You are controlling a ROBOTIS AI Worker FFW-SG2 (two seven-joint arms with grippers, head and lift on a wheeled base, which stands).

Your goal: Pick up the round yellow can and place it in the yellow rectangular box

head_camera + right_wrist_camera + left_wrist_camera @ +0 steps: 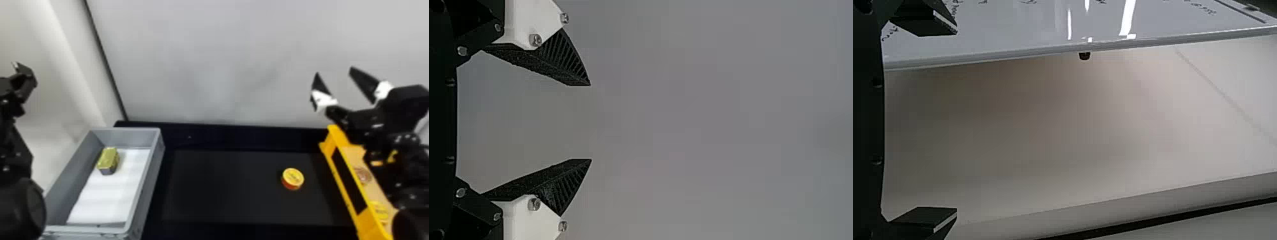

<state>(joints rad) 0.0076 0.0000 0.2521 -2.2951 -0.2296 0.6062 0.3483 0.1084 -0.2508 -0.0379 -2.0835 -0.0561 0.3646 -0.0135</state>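
Note:
The round yellow can (293, 178), with red-orange sides, stands on the black table toward the right in the head view. Right of it is the yellow rectangular box (346, 188), partly covered by the right arm; round items lie inside it. My right gripper (333, 71) is raised above the far end of that box, open and holding nothing; in the right wrist view the same gripper (591, 122) has its fingers wide apart. At the left edge of the head view my left gripper (24, 71) is parked, and in the left wrist view this gripper (957, 121) stands open.
A grey bin (148, 178) stands at the table's left, with white lining and a gold-topped block (108, 159) inside. The black table (223, 191) lies between bin and yellow box. A pale wall (217, 57) rises behind the table.

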